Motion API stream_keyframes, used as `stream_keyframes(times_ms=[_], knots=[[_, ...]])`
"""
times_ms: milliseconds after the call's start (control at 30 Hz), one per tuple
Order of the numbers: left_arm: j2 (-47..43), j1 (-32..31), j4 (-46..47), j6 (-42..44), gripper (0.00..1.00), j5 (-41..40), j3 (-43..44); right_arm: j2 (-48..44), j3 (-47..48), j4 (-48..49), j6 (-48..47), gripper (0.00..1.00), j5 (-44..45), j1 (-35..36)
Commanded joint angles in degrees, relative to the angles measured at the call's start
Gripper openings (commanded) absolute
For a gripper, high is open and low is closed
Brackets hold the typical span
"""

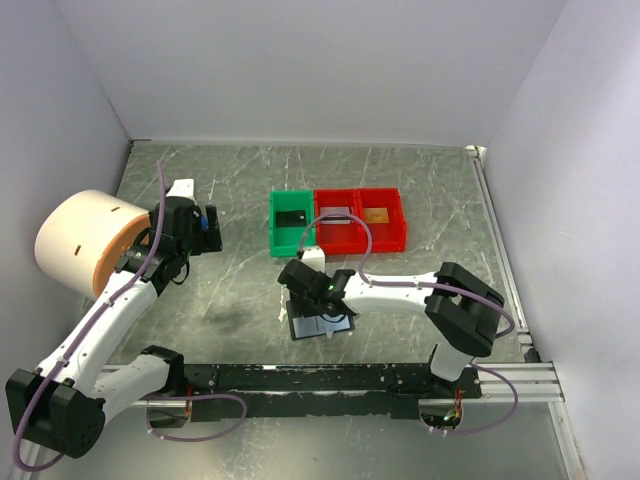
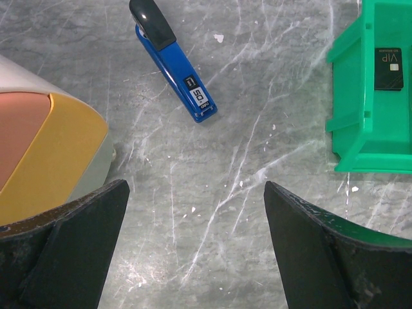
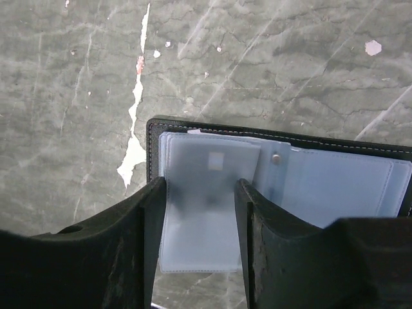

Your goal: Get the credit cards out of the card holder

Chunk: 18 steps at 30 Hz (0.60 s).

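Two black fingers of the right gripper (image 3: 201, 188) are standing partway apart with a clear gap between them. I am watching them straddle a pale plastic sleeve of the card holder (image 3: 328, 187), which is lying open on the table (image 1: 420, 180) just ahead of the arm bases. The sleeve is running wider than the gap and passing under both fingers, so nothing is being pinched. One blurred grey-white card (image 3: 209, 164) is sitting inside that sleeve.

The left gripper (image 2: 194, 193) is hanging wide with nothing between its fingers, over bare table.

Three bins are sitting in a row beyond the holder, side against side. The green bin (image 2: 347, 96) is holding one black card (image 2: 389, 67), the middle red bin (image 1: 338, 245) one silvery card (image 1: 333, 212), and the right red bin (image 1: 385, 245) one orange-gold card (image 1: 377, 214). I am counting four cards in all.

One blue and black stapler (image 2: 174, 64) is lying near the left gripper, and one big cream-and-orange roll (image 2: 51, 148) is sitting beside it at the table's left edge.
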Motion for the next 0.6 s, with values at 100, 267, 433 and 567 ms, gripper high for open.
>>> stream_keyframes(times_ms=[100,267,433,567], knots=[[0.07,0.53,0.70,1.04,0.98,0.90,0.25,-3.38,-5.63,5.67,0.34,0.40,-6.38,-3.10],[0.22,0.53,0.71,0.98,0.98,1.15,0.29,-3.83,-5.37,5.40,-0.51,0.44,-7.10,-3.42],[0.33,0.53,0.72,1.04,0.97,1.29,0.26,-2.84,-4.15,2.94,-1.03,0.48,-5.75,-3.49],[0.17,0.53,0.53,0.99,0.97,1.16,0.23,-2.86,-3.23,1.28,-2.05,0.48,-4.25,-3.40]])
